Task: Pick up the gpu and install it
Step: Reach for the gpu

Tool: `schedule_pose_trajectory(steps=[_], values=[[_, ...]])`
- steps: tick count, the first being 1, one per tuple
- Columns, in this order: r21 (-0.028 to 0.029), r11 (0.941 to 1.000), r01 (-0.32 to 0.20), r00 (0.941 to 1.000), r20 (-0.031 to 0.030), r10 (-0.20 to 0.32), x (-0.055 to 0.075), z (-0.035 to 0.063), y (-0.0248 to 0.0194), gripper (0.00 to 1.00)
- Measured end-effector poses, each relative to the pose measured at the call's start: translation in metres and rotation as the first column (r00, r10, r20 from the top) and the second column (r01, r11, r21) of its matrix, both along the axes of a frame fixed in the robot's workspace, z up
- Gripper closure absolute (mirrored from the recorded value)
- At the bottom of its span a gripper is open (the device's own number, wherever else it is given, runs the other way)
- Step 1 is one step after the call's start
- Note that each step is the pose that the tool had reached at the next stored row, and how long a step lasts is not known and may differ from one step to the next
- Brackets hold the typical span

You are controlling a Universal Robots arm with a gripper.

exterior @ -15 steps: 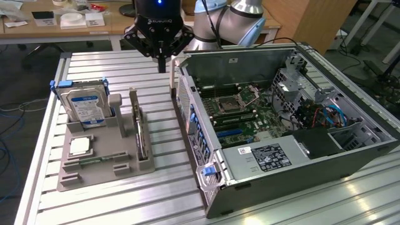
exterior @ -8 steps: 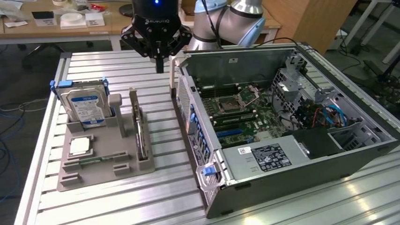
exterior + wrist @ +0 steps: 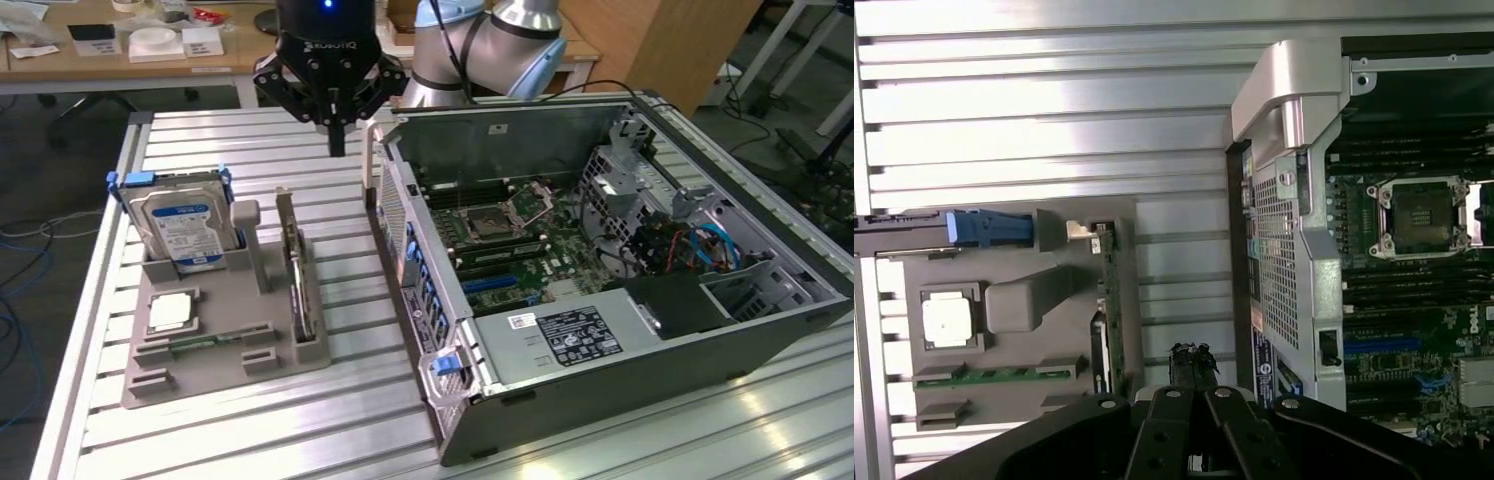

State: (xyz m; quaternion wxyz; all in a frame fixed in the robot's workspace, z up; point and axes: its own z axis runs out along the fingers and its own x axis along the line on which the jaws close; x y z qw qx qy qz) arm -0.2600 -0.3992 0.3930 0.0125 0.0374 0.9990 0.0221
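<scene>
Found the gripper shut tight, fingers pressed together, with nothing in it. Hung in the air above the table, close to the far corner of the open computer case, just off the case wall on the exterior view's left. Touched nothing.

Spotted the gpu a little way from the case, on the exterior view's left of it. Stood up on its thin edge in a slot of the grey holder, long side running along the case wall, not touching the case. Sat lower than the gripper.

Saw a hard drive with a blue and white label in the same holder, farther from the case than the gpu, also standing up. Saw a small square silver chip lying flat in the holder, farther from the case too.

Looked into the case, lying on its side with the inside showing. Saw a green board on the case floor, with a square socket near its middle.
</scene>
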Motion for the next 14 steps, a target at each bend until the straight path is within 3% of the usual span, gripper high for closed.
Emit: schedule_pose_trajectory(steps=[14], values=[[0.0, 1.0, 0.0, 1.0, 0.0, 0.0, -0.0081, 0.0, -0.0005, 0.9]])
